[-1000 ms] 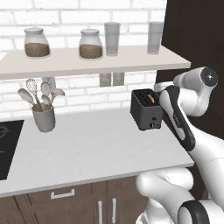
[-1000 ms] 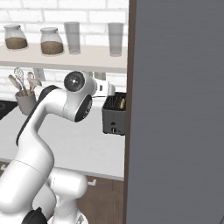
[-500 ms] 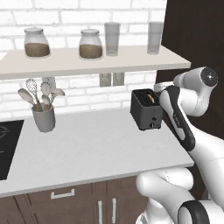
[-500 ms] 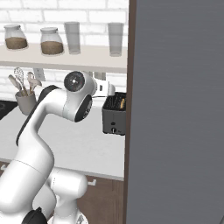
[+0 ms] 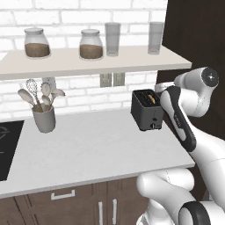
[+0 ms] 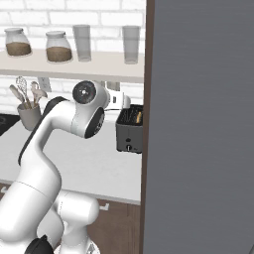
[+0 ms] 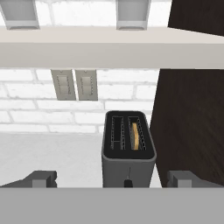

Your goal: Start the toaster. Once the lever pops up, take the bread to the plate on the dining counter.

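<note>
The black toaster [image 5: 147, 110] stands at the right end of the worktop against the dark cabinet, seen also in the right base view [image 6: 130, 131]. A tan slice of bread [image 7: 136, 135] sits in its right slot, its top edge showing from the left side too [image 5: 152, 97]. In the hand view the toaster [image 7: 129, 151] lies straight ahead and below, its lever [image 7: 128, 181] low on the front face. My gripper [image 7: 111, 179] is open, fingertips [image 7: 42, 178] spread wide on either side and short of the toaster. The plate and the dining counter are out of view.
A tall dark cabinet [image 5: 193, 39] rises right beside the toaster. A shelf [image 5: 88, 61] with jars and glasses hangs above. A utensil holder [image 5: 43, 117] and a black cooktop [image 5: 6, 147] are at the left. Wall sockets [image 7: 76, 84] sit behind the toaster.
</note>
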{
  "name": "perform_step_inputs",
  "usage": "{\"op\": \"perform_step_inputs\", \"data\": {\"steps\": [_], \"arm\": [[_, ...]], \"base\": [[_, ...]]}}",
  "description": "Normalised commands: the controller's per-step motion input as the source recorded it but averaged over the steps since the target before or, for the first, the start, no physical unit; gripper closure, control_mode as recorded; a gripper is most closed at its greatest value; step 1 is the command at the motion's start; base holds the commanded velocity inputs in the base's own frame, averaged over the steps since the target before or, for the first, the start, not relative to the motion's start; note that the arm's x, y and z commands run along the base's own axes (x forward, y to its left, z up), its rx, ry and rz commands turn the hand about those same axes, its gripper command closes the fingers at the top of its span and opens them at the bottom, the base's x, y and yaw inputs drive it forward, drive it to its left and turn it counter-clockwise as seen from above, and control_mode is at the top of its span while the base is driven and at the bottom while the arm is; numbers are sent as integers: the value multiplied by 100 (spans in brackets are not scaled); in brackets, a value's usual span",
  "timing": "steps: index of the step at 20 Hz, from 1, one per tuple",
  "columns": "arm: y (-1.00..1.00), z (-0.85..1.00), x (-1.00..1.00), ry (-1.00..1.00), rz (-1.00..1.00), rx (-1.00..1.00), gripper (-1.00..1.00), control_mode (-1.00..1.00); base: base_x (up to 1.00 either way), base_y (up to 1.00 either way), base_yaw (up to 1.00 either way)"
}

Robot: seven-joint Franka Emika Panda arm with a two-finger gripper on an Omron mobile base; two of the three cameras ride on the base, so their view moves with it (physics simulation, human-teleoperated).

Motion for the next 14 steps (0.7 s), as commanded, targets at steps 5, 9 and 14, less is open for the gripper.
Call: {"op": "perform_step_inputs", "data": {"steps": [5, 9, 14], "arm": [[0, 0, 0, 0, 0, 0, -100, -100], [0, 0, 0, 0, 0, 0, -100, -100], [0, 0, 0, 0, 0, 0, -100, -100]], "base": [[0, 0, 0], [0, 0, 0], [0, 0, 0]]}}
